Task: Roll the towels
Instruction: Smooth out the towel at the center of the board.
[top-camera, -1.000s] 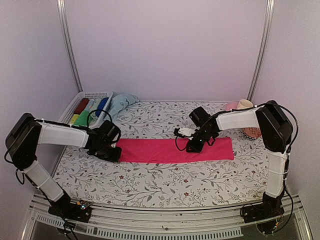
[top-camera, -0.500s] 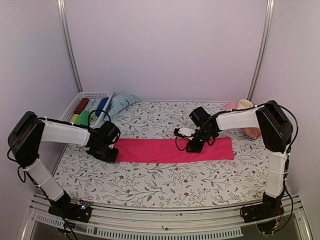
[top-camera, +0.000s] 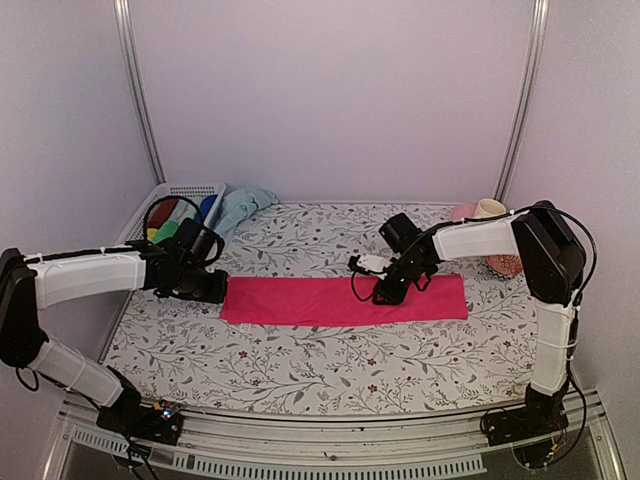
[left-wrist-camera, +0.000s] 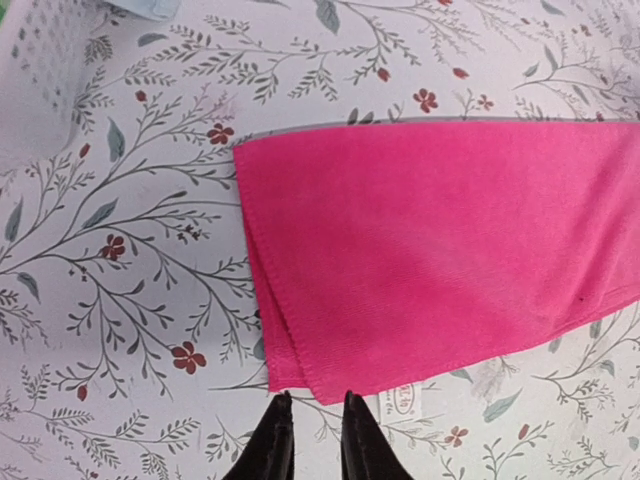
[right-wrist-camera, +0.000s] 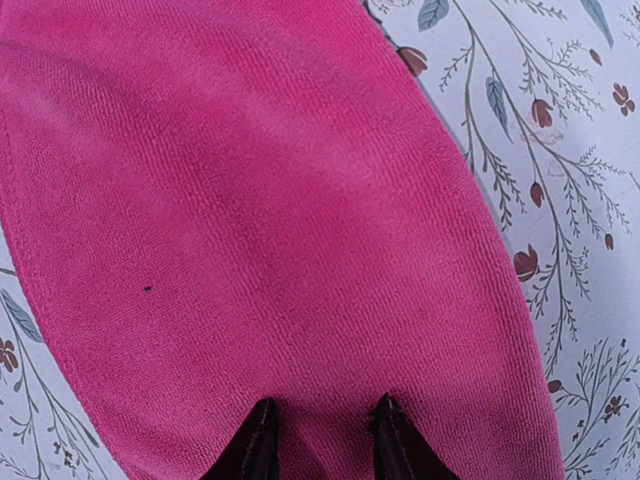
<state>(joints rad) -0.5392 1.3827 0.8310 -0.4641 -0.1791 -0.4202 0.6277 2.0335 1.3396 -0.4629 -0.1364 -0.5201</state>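
Observation:
The pink towel (top-camera: 340, 300) lies flat as a long strip across the middle of the flowered table (top-camera: 300, 365). In the left wrist view its folded left end (left-wrist-camera: 420, 250) lies just ahead of my left gripper (left-wrist-camera: 317, 400), which is slightly open and holds nothing. The same left gripper (top-camera: 215, 290) sits at the strip's left end. My right gripper (right-wrist-camera: 325, 405) is open, both fingertips pressing down on the pink towel (right-wrist-camera: 250, 200). From above, the right gripper (top-camera: 385, 295) is right of the strip's middle. The pale blue towel (top-camera: 245, 205) lies crumpled beside the basket.
A white basket (top-camera: 185, 188) at the back left holds red, yellow, green and dark blue rolls. Its corner (left-wrist-camera: 40, 50) shows in the left wrist view. A cup (top-camera: 490, 208), a pink bowl (top-camera: 462, 212) and a patterned dish (top-camera: 503, 265) stand at the back right.
My left arm has drawn back to the left, pulling the towel's left end a little that way. Its fingers have parted and let go. The right gripper has stayed in place.

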